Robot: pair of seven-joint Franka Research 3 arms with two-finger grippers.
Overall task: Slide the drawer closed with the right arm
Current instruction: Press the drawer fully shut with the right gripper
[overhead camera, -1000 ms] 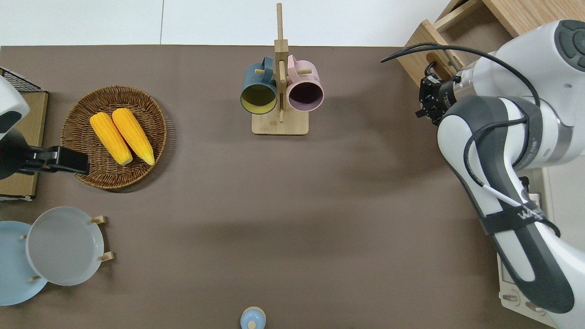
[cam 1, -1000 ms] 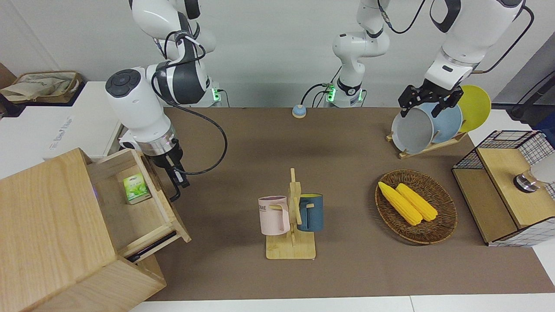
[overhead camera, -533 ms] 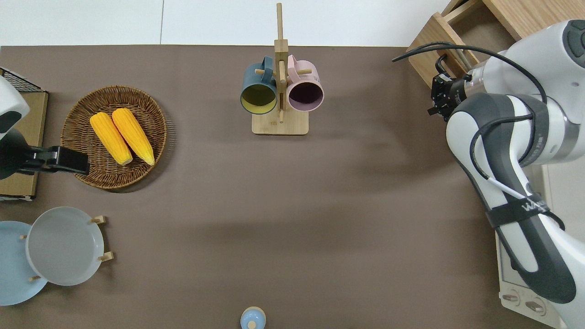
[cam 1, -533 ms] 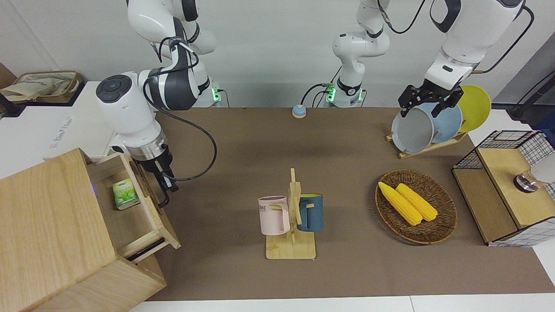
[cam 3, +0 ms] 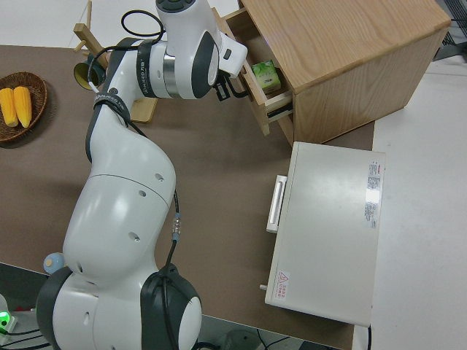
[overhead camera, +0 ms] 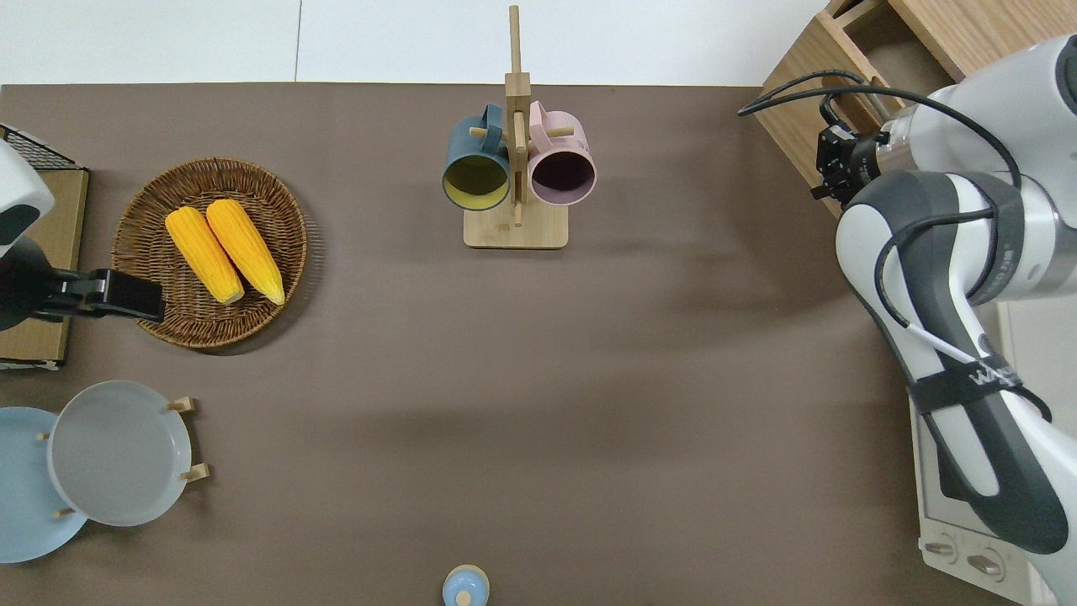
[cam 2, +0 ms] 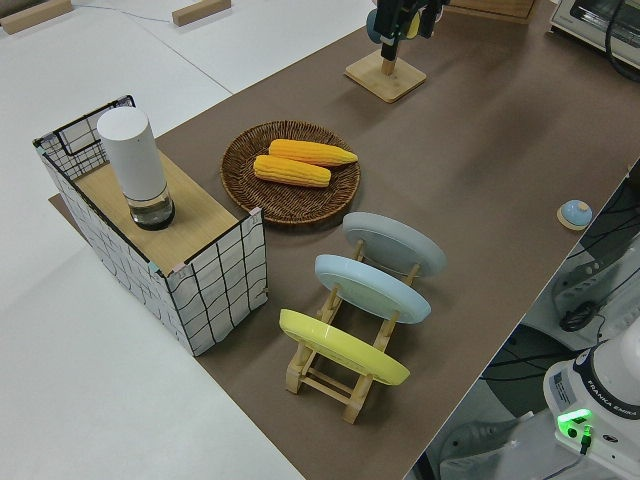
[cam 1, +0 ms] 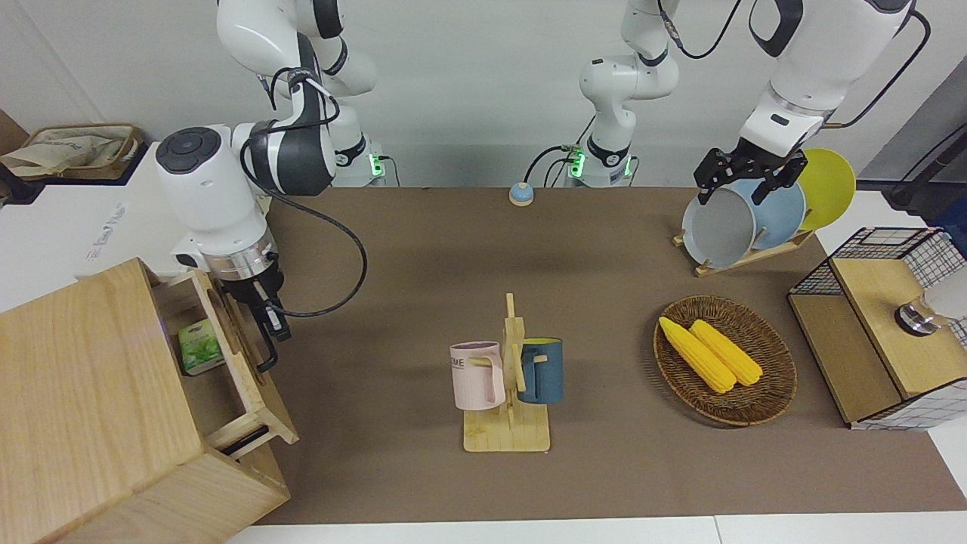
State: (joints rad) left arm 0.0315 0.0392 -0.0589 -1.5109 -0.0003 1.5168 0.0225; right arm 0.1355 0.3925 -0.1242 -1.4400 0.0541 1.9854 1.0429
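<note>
The drawer (cam 1: 261,400) stands partly out of the pale wooden cabinet (cam 1: 83,378) at the right arm's end of the table. A green box (cam 1: 198,346) lies inside it, beside the cabinet top's edge. My right gripper (cam 1: 273,326) is at the drawer's front panel, against the black loop handle (cam 1: 266,361). The overhead view shows this gripper (overhead camera: 829,164) at the front panel (overhead camera: 799,109), and the right side view shows the gripper (cam 3: 226,87) at the drawer (cam 3: 255,91) too. The left arm is parked, its gripper (cam 1: 744,177) open.
A wooden mug rack (cam 1: 506,423) with a pink and a blue mug stands mid-table. A wicker basket (cam 1: 778,378) holds two corn cobs. A plate rack (cam 1: 744,261) and a wire-and-wood box (cam 1: 884,325) sit toward the left arm's end. A white oven (cam 3: 328,226) stands beside the cabinet.
The drawer has slid farther into the cabinet, and my right gripper has moved with its front panel. The green box is still almost wholly uncovered. The left arm has not moved.
</note>
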